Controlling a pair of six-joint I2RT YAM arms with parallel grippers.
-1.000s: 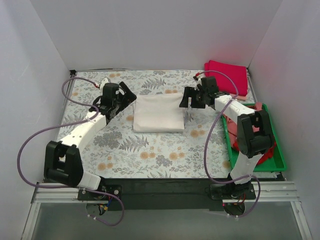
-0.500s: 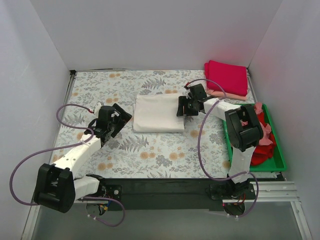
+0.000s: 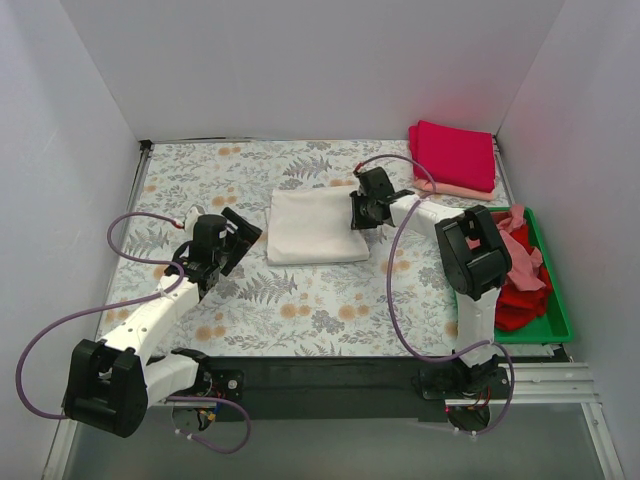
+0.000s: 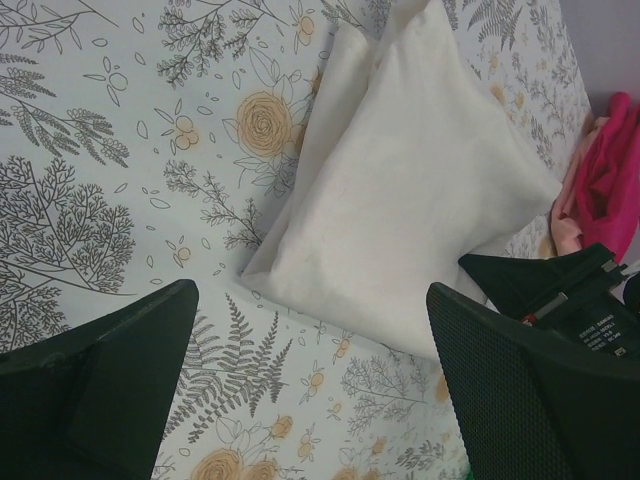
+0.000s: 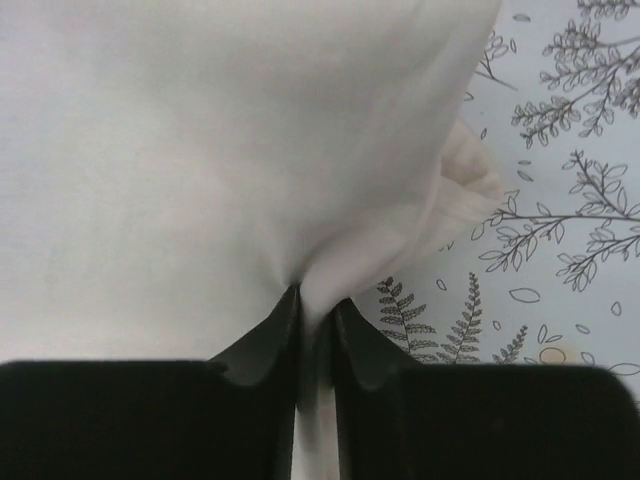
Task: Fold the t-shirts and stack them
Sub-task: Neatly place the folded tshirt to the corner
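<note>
Cream-white folded shirt (image 3: 318,226) lies mid-tablecloth (image 3: 300,300). We note the right gripper (image 5: 315,300) pinching its right edge, cloth puckered at the tips. Left gripper (image 3: 238,236) spread wide, just beside the shirt's left edge.

Left gripper (image 3: 245,232) holds jaws spread wide; right gripper (image 5: 316,318) jaws pinched together
</note>
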